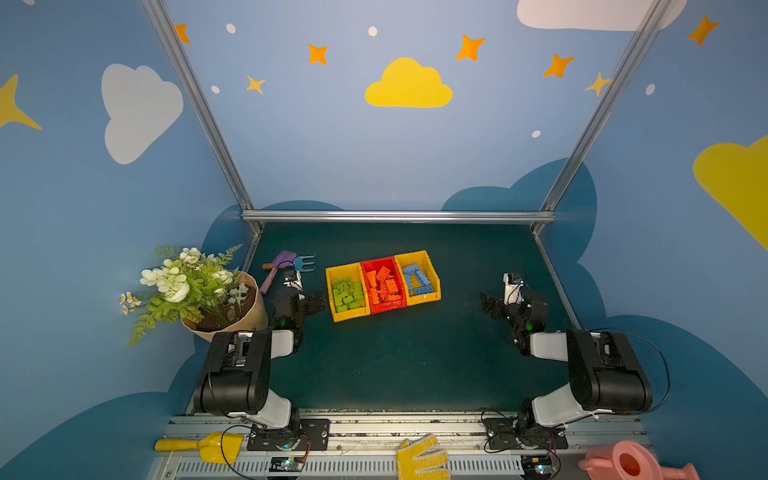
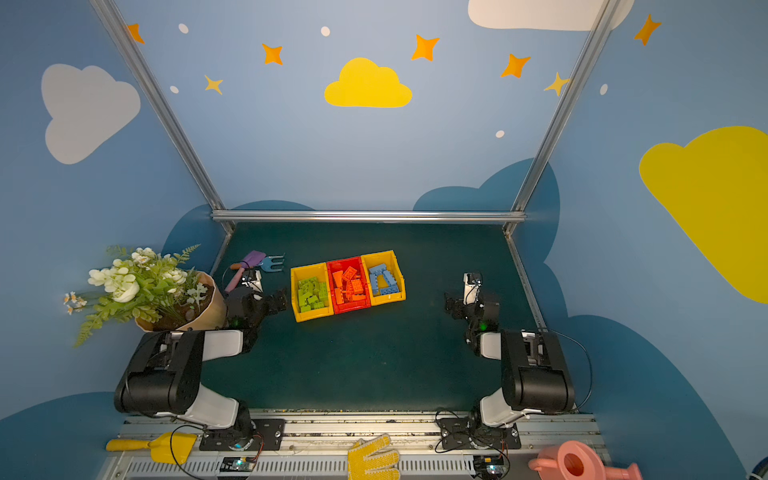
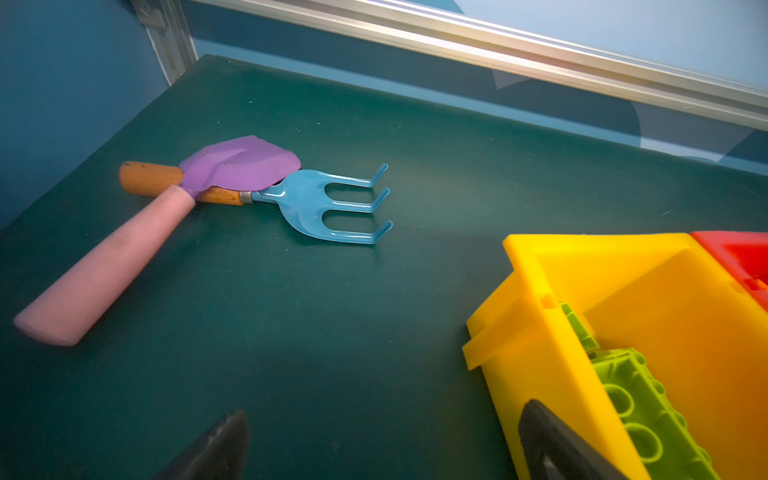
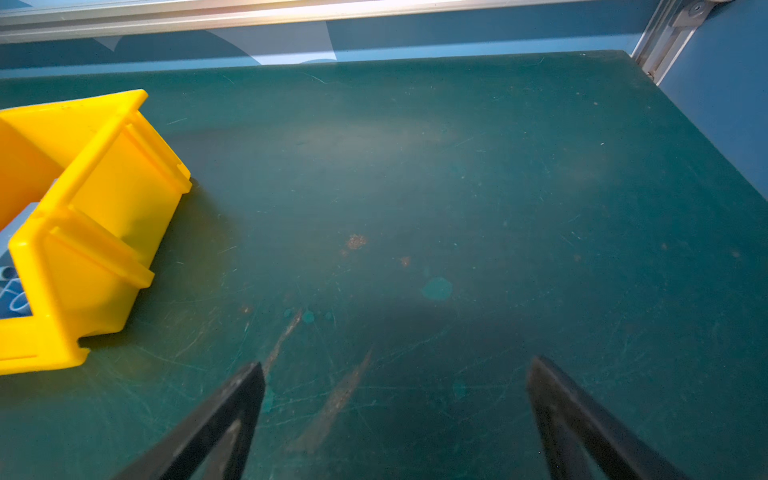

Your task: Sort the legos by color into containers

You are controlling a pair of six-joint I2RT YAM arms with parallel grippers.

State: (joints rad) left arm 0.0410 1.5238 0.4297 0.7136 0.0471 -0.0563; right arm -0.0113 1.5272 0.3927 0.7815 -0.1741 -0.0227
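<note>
Both top views show the legos (image 1: 384, 286) sorted by color inside the bins (image 1: 376, 261), none loose on the mat (image 1: 395, 365), which is likely why the left gripper (image 1: 318, 301) and right gripper (image 1: 487, 305) rest aside, jaws spread wide, empty.

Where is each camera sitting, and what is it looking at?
Top views: high above the robot's base, looking down at the table and three bins; left arm and right arm show.
Left wrist: low on the left arm, facing the rake and green-lego bin; left fingers show.
Right wrist: low on the right arm, facing the table and blue-lego bin; right fingers show.
Shared: top views and left wrist both see the rake.
</note>
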